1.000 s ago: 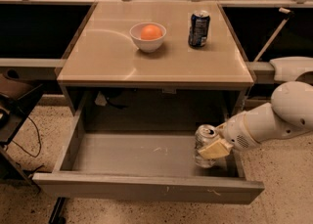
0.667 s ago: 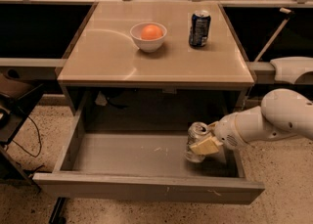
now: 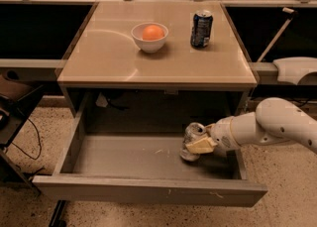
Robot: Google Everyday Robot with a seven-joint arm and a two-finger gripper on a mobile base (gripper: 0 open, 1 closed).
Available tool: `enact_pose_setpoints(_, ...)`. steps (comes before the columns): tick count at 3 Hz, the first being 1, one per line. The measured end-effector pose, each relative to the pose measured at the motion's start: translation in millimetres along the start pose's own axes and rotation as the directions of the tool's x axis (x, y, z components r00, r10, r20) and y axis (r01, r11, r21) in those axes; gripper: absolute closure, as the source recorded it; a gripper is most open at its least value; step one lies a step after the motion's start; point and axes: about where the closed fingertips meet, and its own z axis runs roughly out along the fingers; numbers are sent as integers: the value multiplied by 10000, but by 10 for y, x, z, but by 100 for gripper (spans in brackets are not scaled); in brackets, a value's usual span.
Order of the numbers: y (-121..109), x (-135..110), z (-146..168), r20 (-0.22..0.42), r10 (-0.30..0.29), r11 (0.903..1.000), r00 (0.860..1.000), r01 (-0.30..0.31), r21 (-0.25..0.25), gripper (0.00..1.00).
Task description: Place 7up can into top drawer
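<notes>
The top drawer [image 3: 124,159] is pulled wide open below the table, its grey scuffed floor showing. The 7up can [image 3: 192,138], pale silvery with a pull tab on top, is inside the drawer at its right side, tilted, its base at or just above the floor. My gripper [image 3: 199,144] reaches in from the right on a white arm and is shut on the can, one pale finger [image 3: 200,145] across its front.
On the table top [image 3: 114,62] stand a white bowl [image 3: 149,40] holding an orange and a dark blue can [image 3: 201,29]. The drawer's front panel [image 3: 148,190] juts toward me. Cables lie on the floor at the left.
My gripper has carried the 7up can leftward within the drawer, away from its right wall, and a little lower.
</notes>
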Motion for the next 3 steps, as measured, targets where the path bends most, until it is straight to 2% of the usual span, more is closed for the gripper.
enact_pose_setpoints(1,0,0,0,0,0,10000,10000,0,-1,81)
enact_pose_setpoints(3,1,0,1,0,-1,10000,10000,1,-2,35)
